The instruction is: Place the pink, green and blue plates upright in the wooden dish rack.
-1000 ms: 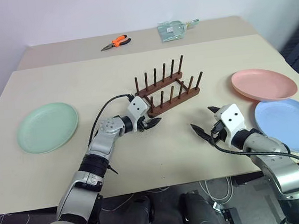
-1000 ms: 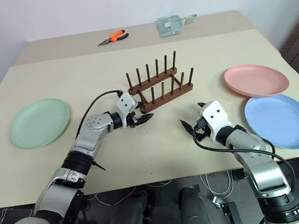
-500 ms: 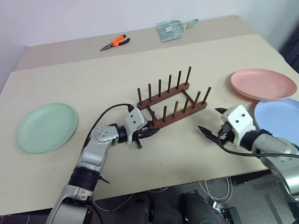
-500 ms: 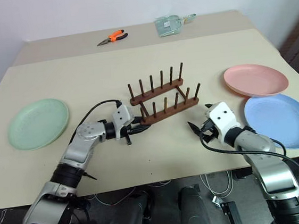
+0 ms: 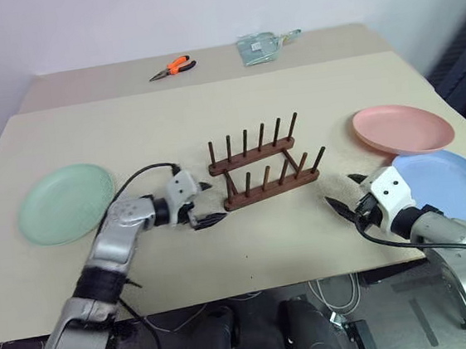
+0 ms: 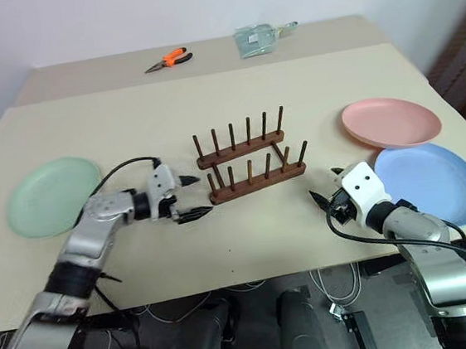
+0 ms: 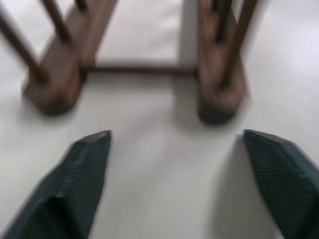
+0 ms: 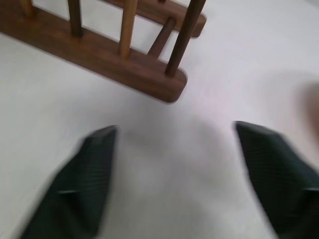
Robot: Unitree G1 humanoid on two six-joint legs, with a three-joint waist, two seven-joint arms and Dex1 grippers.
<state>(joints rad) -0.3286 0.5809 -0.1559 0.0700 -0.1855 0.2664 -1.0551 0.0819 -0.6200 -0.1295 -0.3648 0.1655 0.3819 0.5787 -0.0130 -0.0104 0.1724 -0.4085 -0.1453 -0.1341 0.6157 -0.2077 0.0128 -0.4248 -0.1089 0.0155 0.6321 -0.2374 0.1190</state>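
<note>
The worktop [image 5: 234,108] holds an empty rack [image 5: 261,167] at its centre. The green plate [image 5: 65,202] lies at nine o'clock, the pink plate [image 5: 403,128] at three and the blue plate [image 5: 451,189] at four. Both the left claw [image 5: 206,206] and the right claw [image 5: 344,202] stand apart, empty, beside the rack. Risk: a careless sweep nudges the light rack askew.

The dish rack [image 5: 261,167] is dark, smooth wood with thin dowel pegs. The pink plate [image 5: 402,128], blue plate [image 5: 451,188] and green plate [image 5: 63,203] look matt. The tabletop [image 5: 128,127] is a smooth, matt beige. Each tool's black fingers [image 7: 79,174] show a fine textured grain.
</note>
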